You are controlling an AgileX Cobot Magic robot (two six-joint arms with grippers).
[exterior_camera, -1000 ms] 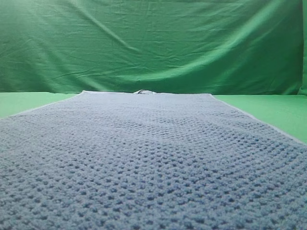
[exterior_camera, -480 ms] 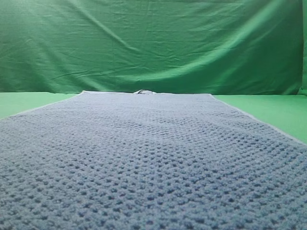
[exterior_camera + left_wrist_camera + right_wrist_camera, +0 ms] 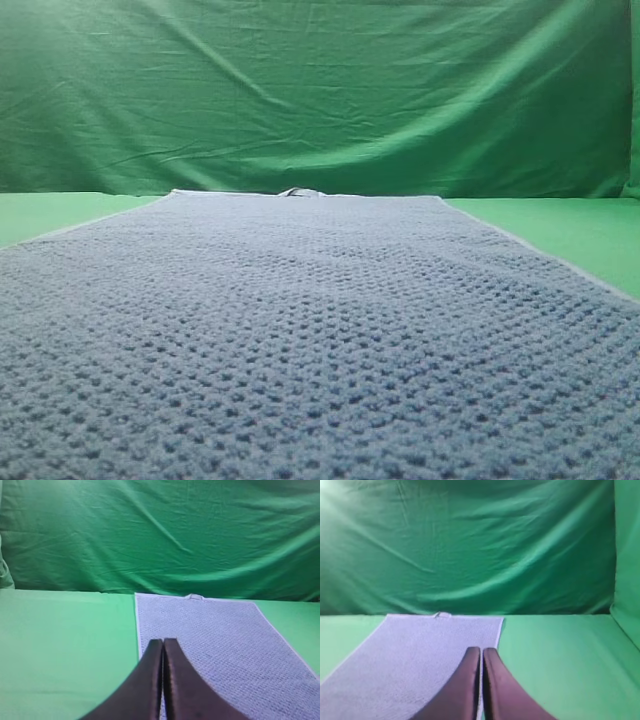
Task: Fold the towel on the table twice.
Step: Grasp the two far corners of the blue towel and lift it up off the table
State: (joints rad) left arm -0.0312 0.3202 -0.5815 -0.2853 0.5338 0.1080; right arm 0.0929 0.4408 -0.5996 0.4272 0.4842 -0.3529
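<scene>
Nothing moved: towel [image 3: 215, 640] under both pincers.

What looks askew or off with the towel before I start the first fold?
Nothing stands out. The towel lies flat and unfolded on the table, edges straight, its white tag at the far hem. Both the left gripper and the right gripper are shut and hold nothing.

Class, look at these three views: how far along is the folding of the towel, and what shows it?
Nothing looks done: the towel lies flat, unfolded, on the table, its tag at the far edge. Nothing is in hand: the left gripper and right gripper have their fingers pressed together, empty, each above a long side hem. Both folds remain.
</scene>
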